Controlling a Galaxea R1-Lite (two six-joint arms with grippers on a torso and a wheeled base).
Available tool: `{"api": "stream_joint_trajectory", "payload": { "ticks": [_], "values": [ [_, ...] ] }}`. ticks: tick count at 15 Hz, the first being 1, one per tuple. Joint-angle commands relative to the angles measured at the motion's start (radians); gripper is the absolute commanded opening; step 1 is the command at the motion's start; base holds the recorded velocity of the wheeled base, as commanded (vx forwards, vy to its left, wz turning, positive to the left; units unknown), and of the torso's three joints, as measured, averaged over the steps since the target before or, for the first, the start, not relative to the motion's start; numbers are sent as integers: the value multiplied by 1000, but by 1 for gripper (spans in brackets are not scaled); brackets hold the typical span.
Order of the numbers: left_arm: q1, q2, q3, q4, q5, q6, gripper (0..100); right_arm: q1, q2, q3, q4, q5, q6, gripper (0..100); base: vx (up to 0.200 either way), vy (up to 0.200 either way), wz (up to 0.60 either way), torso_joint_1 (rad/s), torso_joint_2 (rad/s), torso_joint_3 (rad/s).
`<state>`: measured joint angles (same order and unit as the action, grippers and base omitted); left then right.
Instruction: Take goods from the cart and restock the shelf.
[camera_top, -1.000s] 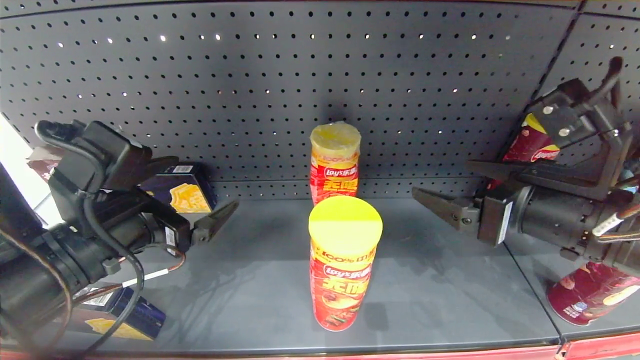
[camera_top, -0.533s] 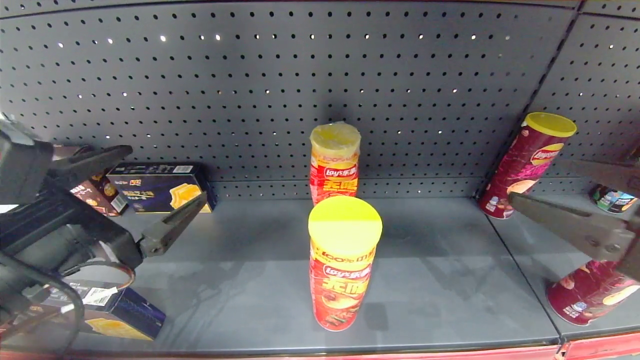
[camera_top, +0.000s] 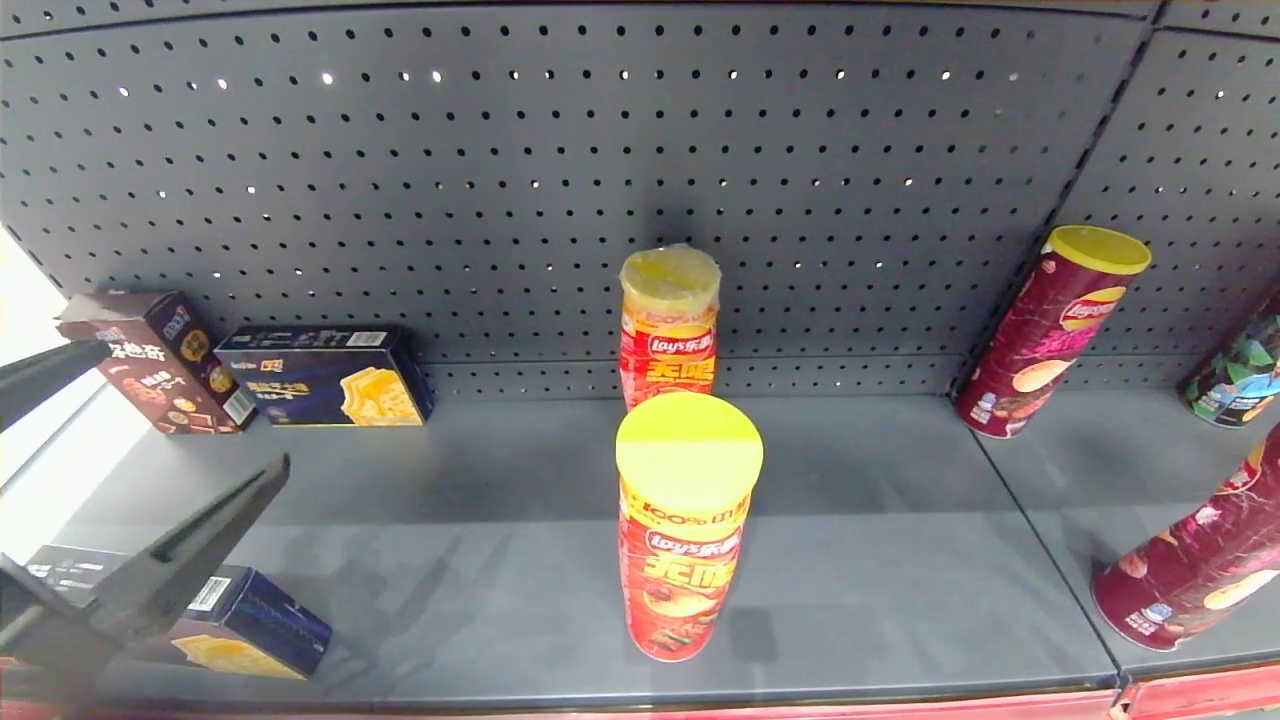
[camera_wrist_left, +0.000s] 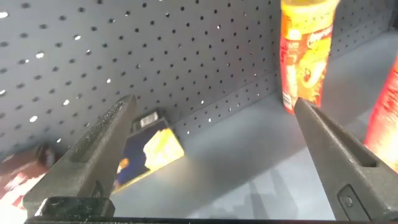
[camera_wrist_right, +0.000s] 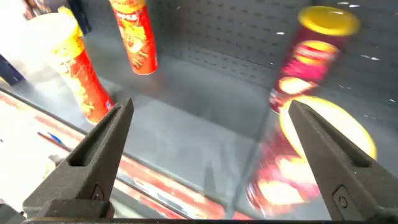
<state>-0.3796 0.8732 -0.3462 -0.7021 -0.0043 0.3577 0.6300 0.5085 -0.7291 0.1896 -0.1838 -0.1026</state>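
Two red chip cans with yellow lids stand upright mid-shelf, one in front (camera_top: 688, 520) and one behind it (camera_top: 668, 325) by the pegboard. My left gripper (camera_top: 195, 405) is at the shelf's near left, open and empty, well left of the cans. In the left wrist view its fingers (camera_wrist_left: 214, 101) frame the rear can (camera_wrist_left: 305, 50) and a blue box (camera_wrist_left: 149, 149). My right gripper (camera_wrist_right: 210, 104) is open and empty in front of the shelf edge, with the front red can (camera_wrist_right: 74, 68), the rear one (camera_wrist_right: 134, 34) and a maroon can (camera_wrist_right: 311, 56) beyond it.
The grey shelf (camera_top: 900, 560) has a pegboard back. A brown box (camera_top: 160, 360) and a blue box (camera_top: 330, 375) sit back left, another blue box (camera_top: 240, 630) front left. A maroon can (camera_top: 1050, 330) leans at the divider; another (camera_top: 1190, 560) and a dark can (camera_top: 1235, 375) sit right.
Both arms have drawn back from the shelf. The left gripper moved up and to the left edge. The right gripper moved off the head view to the right. The cans stayed put.
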Motion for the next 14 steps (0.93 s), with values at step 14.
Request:
{"api": "stream_joint_trajectory", "payload": {
  "ticks": [14],
  "values": [
    [99,-809,19,750,-31,0,100,-26,-509,637,-85,21,32,100,0,0,0,0,0,0]
  ]
}}
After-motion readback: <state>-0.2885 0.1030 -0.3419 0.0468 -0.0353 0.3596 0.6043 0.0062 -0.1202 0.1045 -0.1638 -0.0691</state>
